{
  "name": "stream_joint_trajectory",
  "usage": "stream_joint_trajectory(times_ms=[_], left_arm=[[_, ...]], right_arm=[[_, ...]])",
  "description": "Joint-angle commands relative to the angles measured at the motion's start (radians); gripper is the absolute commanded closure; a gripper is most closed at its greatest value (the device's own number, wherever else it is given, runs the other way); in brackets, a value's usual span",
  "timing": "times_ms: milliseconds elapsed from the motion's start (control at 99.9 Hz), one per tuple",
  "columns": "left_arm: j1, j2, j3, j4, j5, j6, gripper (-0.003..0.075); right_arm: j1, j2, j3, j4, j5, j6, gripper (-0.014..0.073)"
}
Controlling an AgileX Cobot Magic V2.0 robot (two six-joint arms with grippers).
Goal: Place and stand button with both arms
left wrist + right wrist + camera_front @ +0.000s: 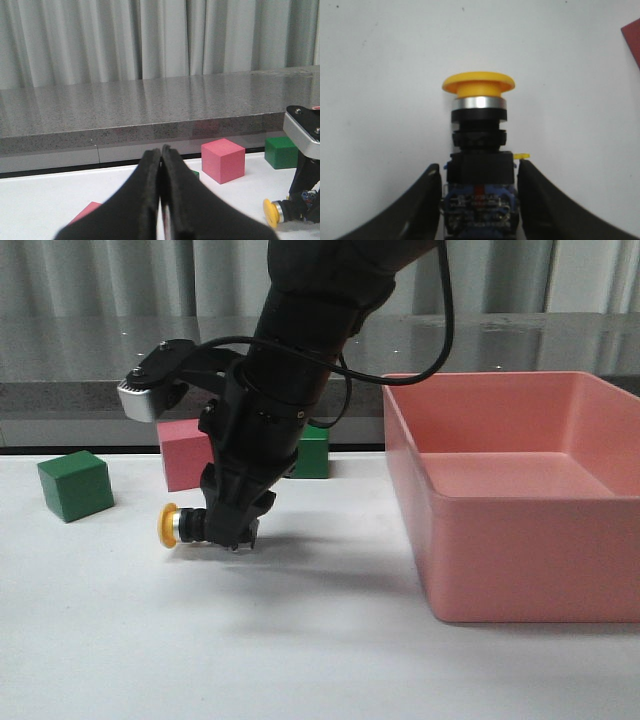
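Observation:
The button (180, 525) lies on its side at table level, left of centre, with its yellow cap pointing left. My right gripper (232, 535) reaches down from above and is opening around its blue base block. In the right wrist view the button (479, 115) sits between my right gripper's (479, 167) two fingers, cap away from the wrist. The left wrist view shows the button (272, 212) at its lower right, well apart from my left gripper (161, 150), which is shut and empty. The left arm is not in the front view.
A large pink bin (500, 570) fills the right side. A green cube (75, 485) sits at far left. A pink cube (185, 452) and another green cube (312, 452) stand just behind the right arm. A grey ledge and curtains are behind.

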Motion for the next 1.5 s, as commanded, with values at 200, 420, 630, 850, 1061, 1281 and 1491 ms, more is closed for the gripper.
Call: stream_joint_trajectory(times_ms=[200,420,630,850,1061,1281,1491], left_arm=[[0.0,-0.031,0.045,-0.001,-0.079,-0.01,0.074],[0.0,-0.031,0.045,-0.001,-0.079,-0.01,0.074],[0.0,-0.031,0.045,-0.001,-0.079,-0.01,0.074],[0.0,-0.031,0.045,-0.001,-0.079,-0.01,0.074],[0.0,-0.031,0.045,-0.001,-0.079,-0.01,0.074],[0.0,-0.031,0.045,-0.001,-0.079,-0.01,0.074],[0.0,-0.031,0.045,-0.001,-0.079,-0.01,0.074]], right_arm=[[-0.001,-0.087,-0.037,0.01,-0.015,-0.01,0.0096],[-0.014,-0.213,-0.037,0.009,0.036,0.12,0.0221],[-0.108,-0.393,-0.035,0.009,0.046,0.302,0.0541],[-0.28,-0.606,0.053,0.009,0.028,0.387,0.0655],[-0.463,-0.862,0.322,0.009,-0.089,0.446,0.0655],[-0.561,-1.152,0.679,0.009,-0.281,0.473,0.0655],[-0.573,-1.428,0.996,0.009,-0.479,0.498,0.0655]])
